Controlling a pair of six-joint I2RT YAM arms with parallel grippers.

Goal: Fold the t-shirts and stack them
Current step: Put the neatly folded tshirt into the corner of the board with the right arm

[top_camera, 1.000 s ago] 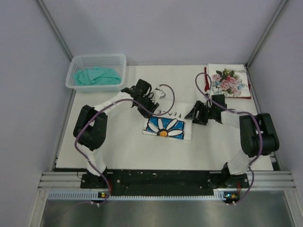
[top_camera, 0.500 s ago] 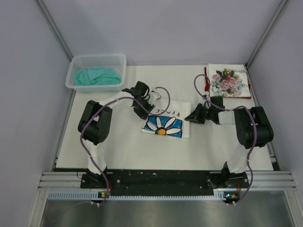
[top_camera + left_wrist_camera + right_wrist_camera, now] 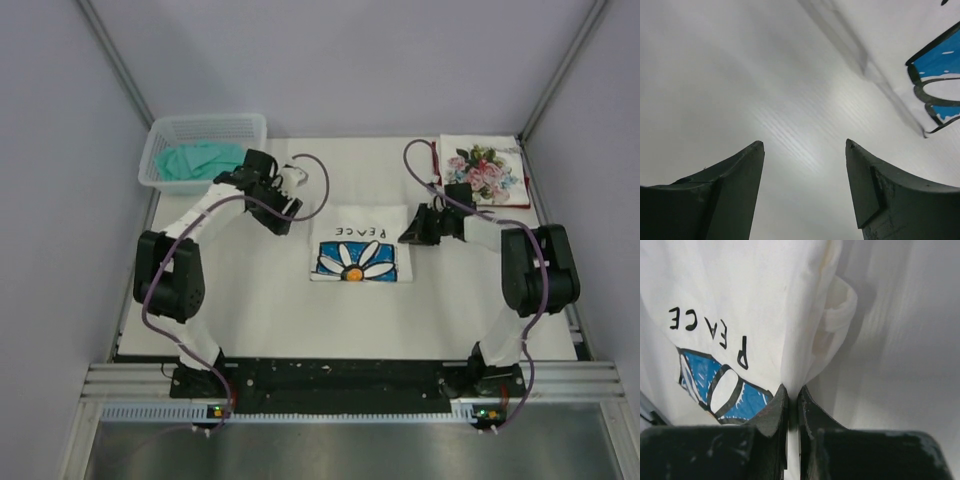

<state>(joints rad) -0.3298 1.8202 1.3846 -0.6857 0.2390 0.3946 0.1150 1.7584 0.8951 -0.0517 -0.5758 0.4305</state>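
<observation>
Cloth of the folded daisy shirt (image 3: 358, 250) sits pinched at its right edge in my right gripper (image 3: 790, 392), probably for carrying to the rose-print shirt (image 3: 484, 172) beyond it; my left gripper (image 3: 804, 144) hangs spread and empty left of it.

The pale counter (image 3: 260, 300) carried a folded white shirt (image 3: 360, 245) near its centre. Its blue daisy print faced up, with black lettering along the edge toward 12 o'clock. In the far corner at about 1 o'clock lay a folded rose-print shirt (image 3: 483, 172), with a dark red shirt (image 3: 438, 170) showing only as a thin edge beneath it. At 11 o'clock sat a pale mesh basket (image 3: 208, 119).
</observation>
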